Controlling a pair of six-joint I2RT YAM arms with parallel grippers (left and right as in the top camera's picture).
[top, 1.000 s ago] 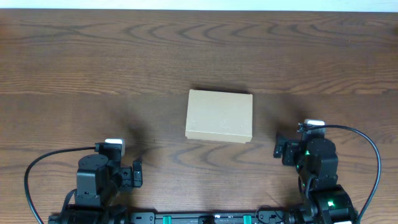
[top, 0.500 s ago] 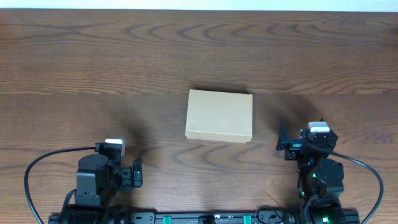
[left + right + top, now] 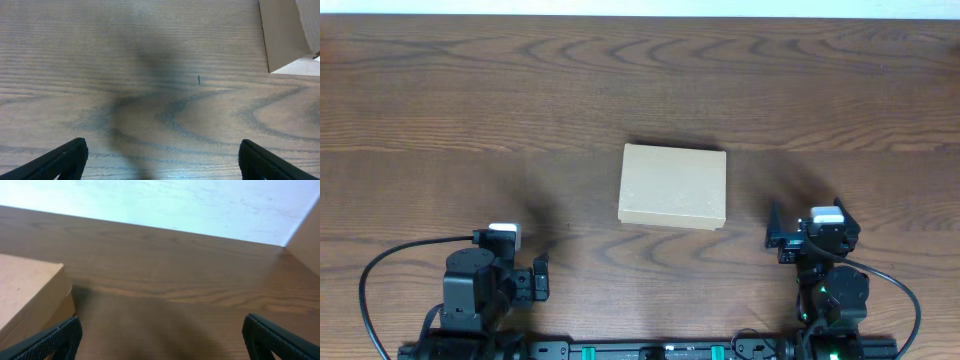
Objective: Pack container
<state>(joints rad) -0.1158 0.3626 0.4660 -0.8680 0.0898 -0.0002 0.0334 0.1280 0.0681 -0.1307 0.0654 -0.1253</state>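
The container (image 3: 673, 187) is a plain tan cardboard box lying flat at the middle of the table, its lid down. My left gripper (image 3: 512, 270) sits near the front edge, to the box's lower left, and is open. In the left wrist view its fingertips (image 3: 75, 151) stand far apart over bare wood, the gripper (image 3: 161, 154) holds nothing, and a corner of the container (image 3: 285, 35) shows at the upper right. My right gripper (image 3: 808, 236) is just right of the box's front corner. It is open and empty (image 3: 161, 330), with the container (image 3: 27, 290) at its left.
Dark wooden table (image 3: 470, 100) all round the box. Black cables (image 3: 380, 265) loop from both arm bases at the front edge. In the right wrist view the table's far edge meets a pale wall (image 3: 175, 200), and a tan panel (image 3: 306, 235) stands at the right.
The right arm has risen a little and turned its wrist, its gripper still open. The left arm and the box have not moved.
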